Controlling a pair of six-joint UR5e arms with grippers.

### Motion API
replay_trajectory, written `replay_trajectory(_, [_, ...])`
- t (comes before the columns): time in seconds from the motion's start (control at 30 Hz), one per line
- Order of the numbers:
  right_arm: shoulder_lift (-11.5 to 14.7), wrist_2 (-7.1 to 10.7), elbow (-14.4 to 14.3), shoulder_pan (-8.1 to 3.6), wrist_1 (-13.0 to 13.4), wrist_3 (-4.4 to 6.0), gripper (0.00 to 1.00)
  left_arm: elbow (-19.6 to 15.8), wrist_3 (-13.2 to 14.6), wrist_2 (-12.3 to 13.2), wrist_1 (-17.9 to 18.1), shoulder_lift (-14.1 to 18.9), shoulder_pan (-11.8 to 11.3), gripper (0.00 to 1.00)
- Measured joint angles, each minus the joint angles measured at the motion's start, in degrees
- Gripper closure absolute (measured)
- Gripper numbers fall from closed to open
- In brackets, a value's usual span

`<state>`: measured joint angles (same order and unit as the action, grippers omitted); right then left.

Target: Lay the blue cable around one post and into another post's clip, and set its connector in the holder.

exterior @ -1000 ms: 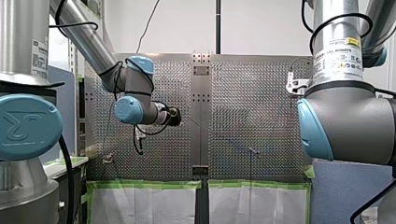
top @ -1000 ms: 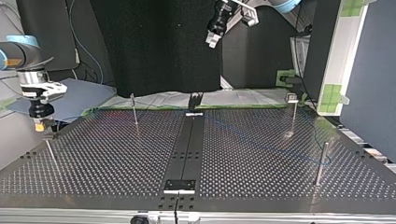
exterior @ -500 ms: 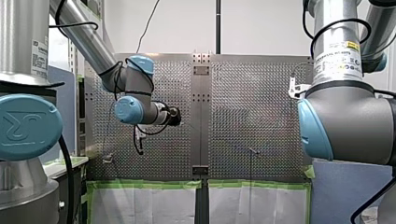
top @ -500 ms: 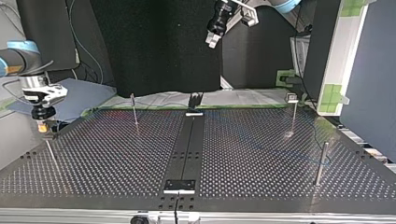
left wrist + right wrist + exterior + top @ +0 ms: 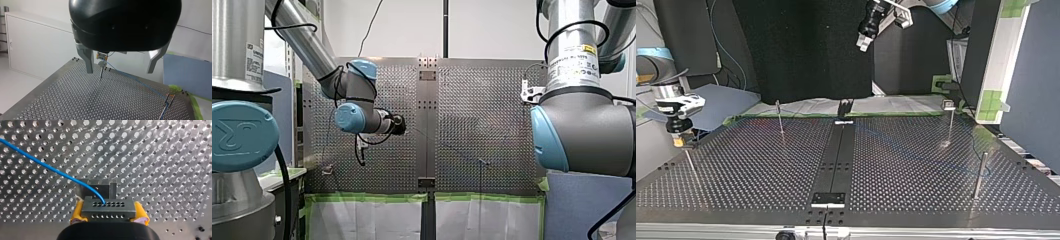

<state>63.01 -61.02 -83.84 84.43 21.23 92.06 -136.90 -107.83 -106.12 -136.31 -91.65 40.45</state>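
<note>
My right gripper (image 5: 108, 214) is shut, its yellow pads (image 5: 78, 212) clamped on the grey connector (image 5: 107, 208). The blue cable (image 5: 50, 167) runs away from the connector's top. The grey holder (image 5: 96, 187) sits on a post above the perforated table just beyond and below the connector. In the top view my right gripper (image 5: 678, 141) hangs right over the holder post (image 5: 689, 148) at the view's left. My left gripper (image 5: 120, 71) is open and empty, high above the table (image 5: 864, 42). From there the cable (image 5: 140, 81) leads to a clip post (image 5: 168, 100).
Thin posts stand on the perforated table (image 5: 896, 200): one (image 5: 780, 117) at the back left of the top view, one with a clip (image 5: 949, 120) at back right, one (image 5: 979, 175) at near right. A black strip (image 5: 836, 160) runs down the middle.
In the top view my right gripper has dropped slightly with the connector, closer to the holder post. My left arm has not moved.
</note>
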Motion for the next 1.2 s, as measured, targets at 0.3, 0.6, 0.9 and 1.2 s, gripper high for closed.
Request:
replay_trajectory(0.3, [-1.8,0.90,1.1,0.02,-1.2,-1.27,1.00,0.0,0.0,-0.1,0.0,0.0,0.0,0.02])
replay_trajectory(0.6, [-3.1,0.93,2.5,0.07,-3.3,-3.42,1.00,0.0,0.0,-0.1,-0.2,0.0,0.0,0.02])
replay_trajectory(0.9, [-3.1,2.13,3.3,0.19,-3.2,-3.28,1.00,0.0,0.0,-0.2,-0.2,0.0,0.0,0.02])
replay_trajectory(1.2, [-3.2,2.55,4.0,0.23,-2.9,-2.98,1.00,0.0,0.0,-0.2,-0.2,0.0,0.0,0.02])
